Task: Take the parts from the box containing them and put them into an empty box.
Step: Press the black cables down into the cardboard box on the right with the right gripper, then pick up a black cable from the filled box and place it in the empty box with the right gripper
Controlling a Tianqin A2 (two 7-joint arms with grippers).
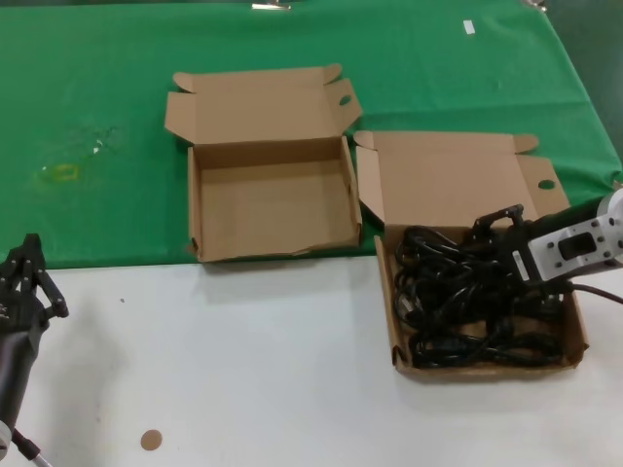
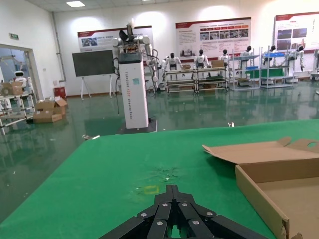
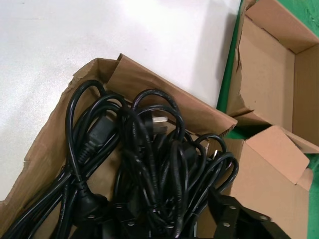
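The desk [image 1: 243, 360] is white along its near edge, with a green cloth [image 1: 117, 126] covering the far part. Beyond it lies a glossy green hall floor, with wall posters whose text is too small to read and a white pillar [image 2: 133, 89] bearing vertical lettering I can't make out. The cords [image 1: 467, 302] lie heaped in the full box [image 1: 580, 342] at the right near edge. The right gripper [image 1: 498, 229] is down among them; its fingers are about half open. The empty box [image 1: 268, 209] sits on the cloth's near edge, centre. The left gripper [image 1: 21, 272] waits at the left near corner, fingers pressed together.
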